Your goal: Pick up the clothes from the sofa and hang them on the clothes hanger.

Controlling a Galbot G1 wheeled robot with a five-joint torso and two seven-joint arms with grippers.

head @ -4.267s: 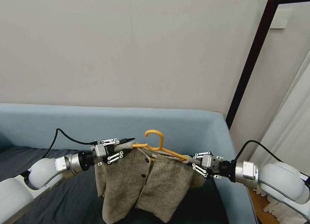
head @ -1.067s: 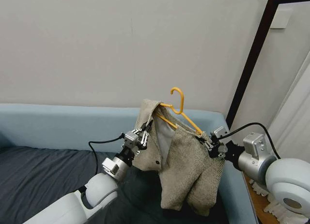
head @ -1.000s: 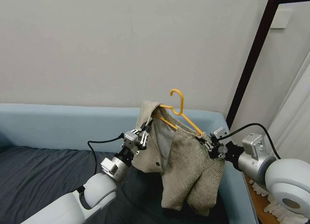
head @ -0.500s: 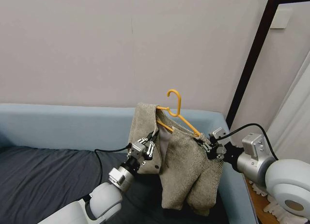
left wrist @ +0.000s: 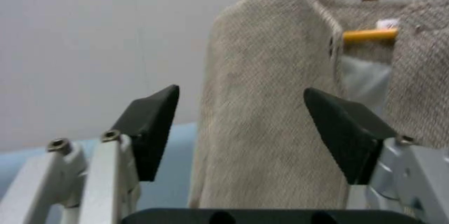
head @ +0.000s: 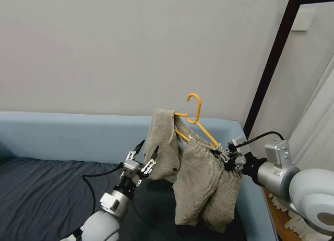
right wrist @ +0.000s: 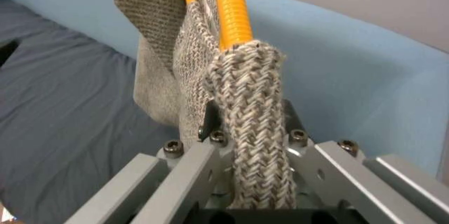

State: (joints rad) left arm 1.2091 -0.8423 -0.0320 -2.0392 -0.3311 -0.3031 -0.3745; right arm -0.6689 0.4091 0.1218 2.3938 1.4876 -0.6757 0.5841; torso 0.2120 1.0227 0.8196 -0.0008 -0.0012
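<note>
While my right fingers (head: 225,158) clamp the hanger (head: 195,109) end through the cardigan (head: 201,183) shoulder, the cardigan hangs tilted above the sofa (head: 62,134). Left fingers (left wrist: 157,126) spread wide just beside its other side, not touching. Best to level the hanger and hold the clamp firm, lest the high shoulder slip off.

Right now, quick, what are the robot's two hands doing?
Left gripper: open, holding nothing, near the jacket.
Right gripper: shut on the jacket's shoulder, over the hanger end.
</note>
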